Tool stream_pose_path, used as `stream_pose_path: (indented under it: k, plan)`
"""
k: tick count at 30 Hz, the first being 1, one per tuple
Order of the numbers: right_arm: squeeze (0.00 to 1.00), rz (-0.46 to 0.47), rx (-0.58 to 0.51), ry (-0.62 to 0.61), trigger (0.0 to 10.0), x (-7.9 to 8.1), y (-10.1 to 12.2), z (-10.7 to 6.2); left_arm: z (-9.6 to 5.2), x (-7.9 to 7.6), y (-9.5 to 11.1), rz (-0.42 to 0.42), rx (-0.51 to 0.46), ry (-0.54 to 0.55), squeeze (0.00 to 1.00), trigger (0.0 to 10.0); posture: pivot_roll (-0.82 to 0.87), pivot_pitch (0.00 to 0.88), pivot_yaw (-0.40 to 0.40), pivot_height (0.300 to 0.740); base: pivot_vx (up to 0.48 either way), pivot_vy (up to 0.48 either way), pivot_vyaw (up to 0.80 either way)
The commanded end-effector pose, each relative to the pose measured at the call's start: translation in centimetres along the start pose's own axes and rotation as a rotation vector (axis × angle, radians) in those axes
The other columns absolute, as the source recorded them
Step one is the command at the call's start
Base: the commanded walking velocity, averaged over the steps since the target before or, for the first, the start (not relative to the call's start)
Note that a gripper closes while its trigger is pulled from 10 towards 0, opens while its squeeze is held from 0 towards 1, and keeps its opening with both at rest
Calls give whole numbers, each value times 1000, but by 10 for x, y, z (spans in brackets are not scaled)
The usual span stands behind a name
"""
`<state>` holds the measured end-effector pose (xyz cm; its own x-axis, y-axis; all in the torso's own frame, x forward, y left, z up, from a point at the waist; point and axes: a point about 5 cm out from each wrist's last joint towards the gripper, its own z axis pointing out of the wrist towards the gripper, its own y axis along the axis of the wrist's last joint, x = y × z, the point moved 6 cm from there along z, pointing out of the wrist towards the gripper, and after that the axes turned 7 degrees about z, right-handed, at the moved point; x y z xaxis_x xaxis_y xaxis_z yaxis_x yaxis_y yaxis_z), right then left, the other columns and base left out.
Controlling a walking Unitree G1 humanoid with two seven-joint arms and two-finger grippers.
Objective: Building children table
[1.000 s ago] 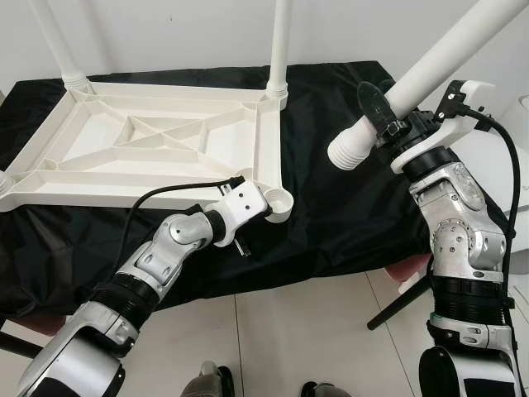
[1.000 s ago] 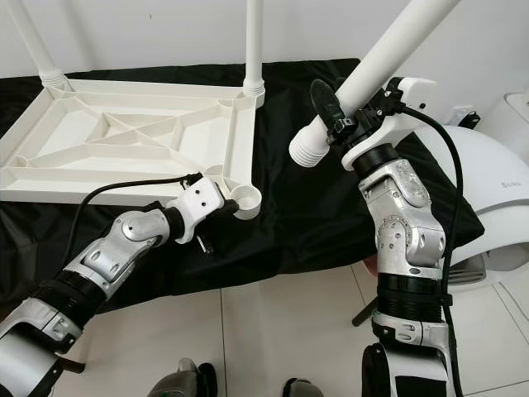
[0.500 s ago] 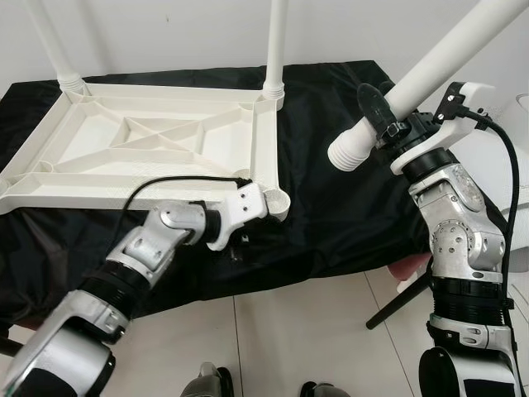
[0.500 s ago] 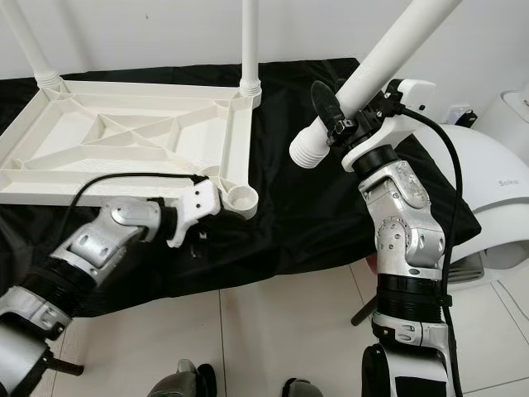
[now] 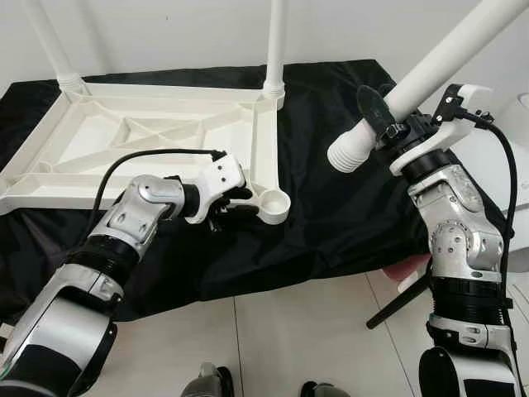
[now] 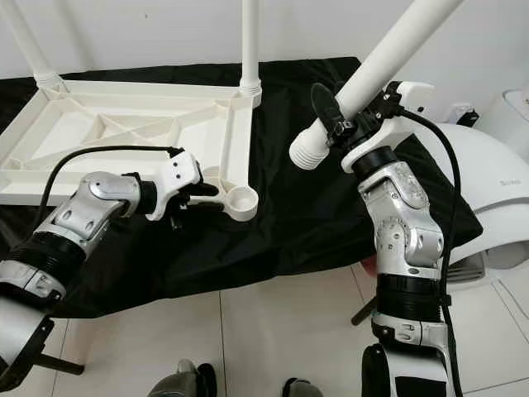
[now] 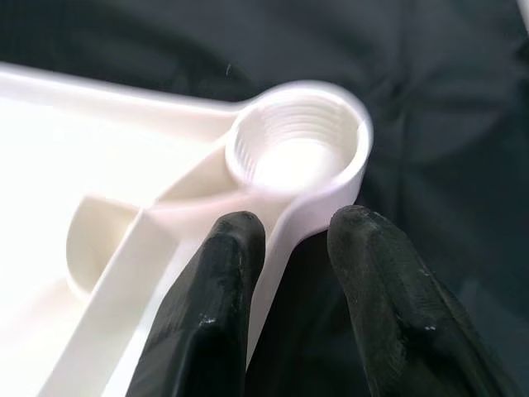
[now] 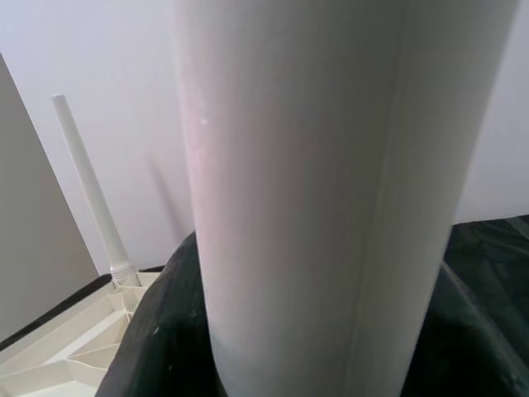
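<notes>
Two white legs already stand screwed into the far corners of the upturned white tabletop (image 5: 157, 141), one at about 10 o'clock (image 5: 51, 45) and one near 12 o'clock (image 5: 277, 45), while the tabletop itself lies underside up on a desk draped in black cloth (image 5: 331, 207), its ribbed bracing showing. At roughly 8 o'clock the left arm reaches in from the near edge, and the left gripper (image 5: 234, 207) sits at the tabletop's near right corner, just beside the empty threaded socket (image 5: 273, 205). In the left wrist view its two black fingers (image 7: 211, 306) straddle the thin white rim that runs up to that socket (image 7: 297, 157), one finger on the inner side of the rim and the other on the outer side over the cloth; the jaws are clearly parted, not closed onto the rim. The socket's inner threads are plain to see and nothing is in it. Over at 2 o'clock the right gripper (image 5: 388, 124) is held up above the cloth, well apart from the tabletop, with its jaws clamped round a third white leg (image 5: 430, 70) near its threaded end (image 5: 347, 153); that leg slants upward and away toward the wall, its threaded end pointing down toward the desk. At 3 o'clock a white appliance (image 6: 488, 190) stands past the desk's right end, on a pale tiled floor (image 5: 314, 331).
</notes>
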<state>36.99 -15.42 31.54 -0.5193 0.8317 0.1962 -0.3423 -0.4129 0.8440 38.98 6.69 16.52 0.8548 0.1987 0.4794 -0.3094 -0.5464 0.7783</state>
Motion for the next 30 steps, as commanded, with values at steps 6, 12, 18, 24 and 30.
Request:
stream_pose_path:
  k: [6, 12, 18, 24, 30]
  plan:
    - [0, -10, -32, 15, 10000, 3, 9, 2, -4, 26, -22, 24, 110, 220, 0, 10000, -21, 129, 41, 740, 0, 0, 0]
    - [0, -15, -34, 19, 10000, 4, 10, 3, -7, 36, -35, 51, 182, 298, 0, 10000, -22, 130, 40, 740, 0, 0, 0]
    - [0, -15, -37, 18, 10000, 5, 12, 3, -6, 36, -46, 61, 240, 315, 0, 10000, -25, 138, 41, 740, 0, 0, 0]
    - [0, -20, -37, 12, 10000, 4, 13, 3, -1, 20, -52, 89, 261, 210, 0, 10000, -24, 143, 42, 740, 0, 0, 0]
    - [0, -19, -39, 11, 10000, 4, 13, 4, 10, -3, -46, 60, 202, 68, 0, 10000, -21, 144, 43, 740, 0, 0, 0]
